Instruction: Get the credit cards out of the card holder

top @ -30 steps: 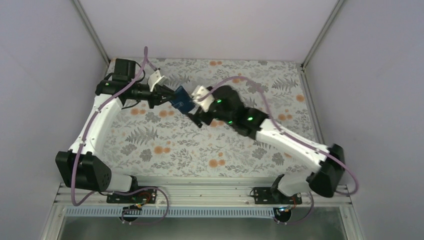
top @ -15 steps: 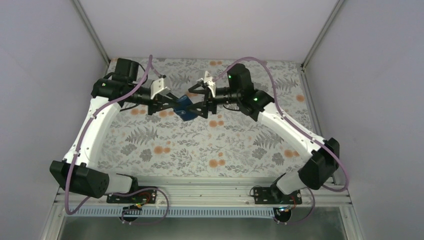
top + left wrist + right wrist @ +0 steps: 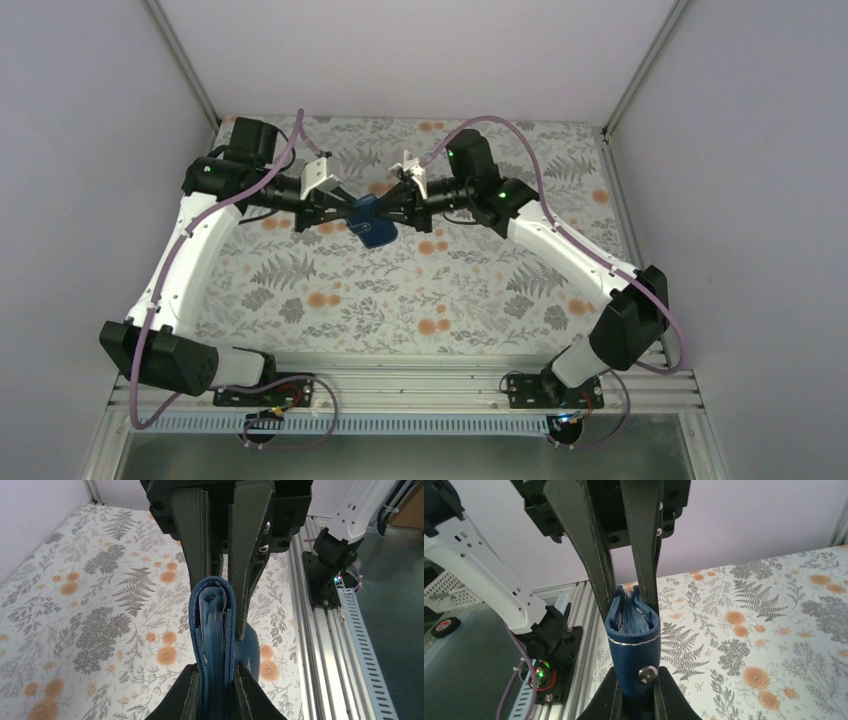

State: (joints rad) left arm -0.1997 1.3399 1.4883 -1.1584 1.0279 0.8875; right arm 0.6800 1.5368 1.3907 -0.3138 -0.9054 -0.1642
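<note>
Seen from above, a floral-patterned desk (image 3: 420,290) stands between plain pale walls (image 3: 420,50), and both arms reach inward to meet over its far middle, the card holder (image 3: 370,225) between them. At the left wrist, the left gripper (image 3: 216,680) pinches the holder's open blue edge, nearly closed. At the right wrist, the right gripper (image 3: 638,685) clamps its snap end tight.

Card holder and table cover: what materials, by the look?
Card holder: probably leather or faux leather; matte navy, pale edge stitching, metal-looking snap stud. Table cover: printed cloth or vinyl, can't tell which; flat floral pattern, low sheen.
</note>
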